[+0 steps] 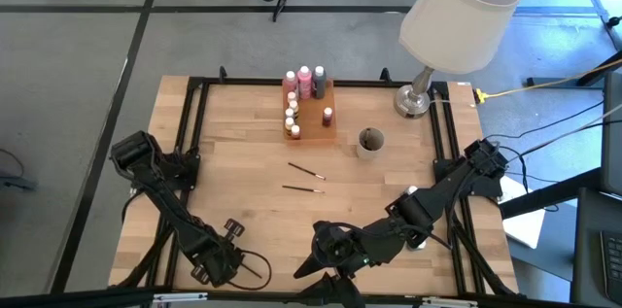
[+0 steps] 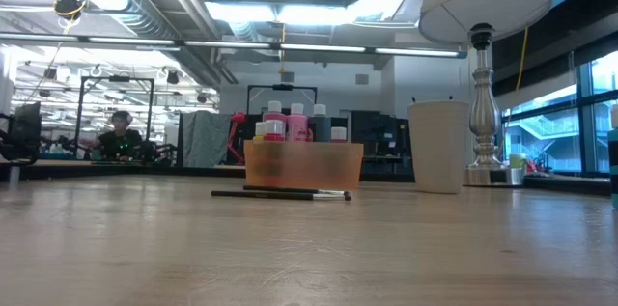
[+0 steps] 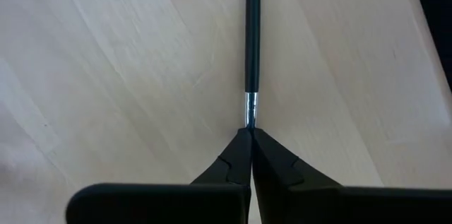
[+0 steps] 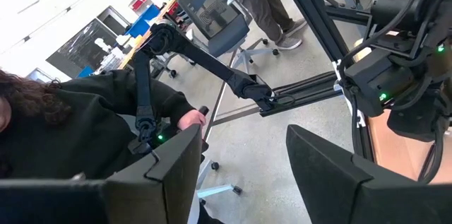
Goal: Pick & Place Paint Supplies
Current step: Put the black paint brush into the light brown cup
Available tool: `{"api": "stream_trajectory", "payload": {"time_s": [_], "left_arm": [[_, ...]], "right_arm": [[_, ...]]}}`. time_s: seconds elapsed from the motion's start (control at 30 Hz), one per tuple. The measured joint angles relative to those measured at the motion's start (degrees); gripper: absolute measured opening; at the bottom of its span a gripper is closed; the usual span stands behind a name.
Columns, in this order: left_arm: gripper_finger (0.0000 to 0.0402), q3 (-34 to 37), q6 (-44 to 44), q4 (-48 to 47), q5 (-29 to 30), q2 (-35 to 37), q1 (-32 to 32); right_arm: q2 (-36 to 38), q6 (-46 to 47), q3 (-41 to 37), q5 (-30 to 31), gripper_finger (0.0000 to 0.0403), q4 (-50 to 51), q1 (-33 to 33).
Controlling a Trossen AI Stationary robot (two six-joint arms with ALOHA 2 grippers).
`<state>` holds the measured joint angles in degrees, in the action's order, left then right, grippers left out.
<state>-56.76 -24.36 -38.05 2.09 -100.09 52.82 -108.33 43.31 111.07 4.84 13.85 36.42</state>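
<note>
My left gripper [image 3: 251, 132] points down near the table's near left corner [image 1: 228, 250], shut on a thin dark-handled paintbrush [image 3: 252, 40]. Two more paintbrushes [image 1: 306, 171] [image 1: 303, 188] lie flat on the table's middle. Several small paint bottles [image 1: 303, 80] stand in the translucent orange tray [image 1: 321, 125] at the far middle. My right gripper [image 4: 244, 174] is open, raised by the near edge [image 1: 321, 255], with nothing between its fingers. My left gripper pinches the paintbrush at its silver ferrule end [image 3: 250, 114] between the two fingertips, from above, pointing down. The dark handle runs straight away from the fingers, low over the wood. Whether it is lifted clear of the table, I cannot tell.
A small grey cup [image 1: 370, 141] stands right of the tray, and a lamp [image 1: 416, 99] with a white shade at the far right. Black rails [image 1: 194, 123] frame the table. Beyond the near edge a person [image 4: 85, 121] sits close to my right gripper.
</note>
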Motion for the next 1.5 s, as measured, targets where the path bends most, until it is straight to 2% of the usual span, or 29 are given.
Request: {"api": "stream_trajectory", "payload": {"time_s": [0.3, 0.53, 0.97, 1.5], "left_arm": [[0.0, -0.06, -0.58, -0.52, -0.01, 0.13, 0.02], [0.0, 0.5, 2.02, -0.2, -2.9, 0.26, 0.02], [0.0001, 0.99, 7.0, 1.28, -3.17, -0.54, 0.0], [0.0012, 1.09, 4.52, 1.35, -1.99, -0.71, -0.07]], "right_arm": [[0.0, -0.11, 0.0, -0.03, 0.0212, 0.0, 0.0], [0.0, -0.2, 0.0, -0.04, 0.0212, 0.02, -0.01], [0.0, -0.22, 0.0, -0.11, 0.0212, 0.04, -0.01], [0.0, -0.22, 0.0, -0.07, 0.0212, 0.07, 0.01]]}}
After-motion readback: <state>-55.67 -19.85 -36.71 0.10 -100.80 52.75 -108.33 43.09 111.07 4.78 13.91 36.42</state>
